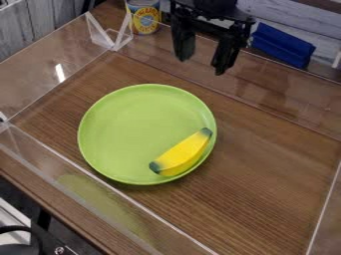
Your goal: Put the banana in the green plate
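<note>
Single arm at top of frame, black gripper [202,52] pointing straight down, raised above the surface. Two dark fingers [222,58] spread wide apart, nothing between them. Wrist block above the fingers is partly cut off by the frame edge.

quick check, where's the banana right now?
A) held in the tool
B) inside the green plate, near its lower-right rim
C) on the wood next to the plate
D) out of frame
B: the banana lies inside the green plate, against its lower-right rim, while the tool hangs open and empty above the far side of the table.
</note>
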### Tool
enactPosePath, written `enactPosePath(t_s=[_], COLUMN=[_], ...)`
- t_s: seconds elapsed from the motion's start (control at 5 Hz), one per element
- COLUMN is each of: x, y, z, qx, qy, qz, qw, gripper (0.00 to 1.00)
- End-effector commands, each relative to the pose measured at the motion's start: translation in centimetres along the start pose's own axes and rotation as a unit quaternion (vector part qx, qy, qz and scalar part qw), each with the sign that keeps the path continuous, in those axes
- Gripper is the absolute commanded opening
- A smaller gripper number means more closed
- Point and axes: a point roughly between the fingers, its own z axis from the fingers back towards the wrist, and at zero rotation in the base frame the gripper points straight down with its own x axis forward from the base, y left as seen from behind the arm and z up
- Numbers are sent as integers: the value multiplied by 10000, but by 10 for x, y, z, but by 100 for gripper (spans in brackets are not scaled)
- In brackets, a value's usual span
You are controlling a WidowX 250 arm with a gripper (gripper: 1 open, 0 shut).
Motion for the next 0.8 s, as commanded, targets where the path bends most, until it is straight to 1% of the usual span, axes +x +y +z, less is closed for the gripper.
enactPosePath(t_s=[0.0,0.6], x=[-3,-2], y=[0,1], z=[13,15], qx=[-11,-22], qy=[-192,-214], qz=[7,47], qw=[9998,9998], gripper=[100,100])
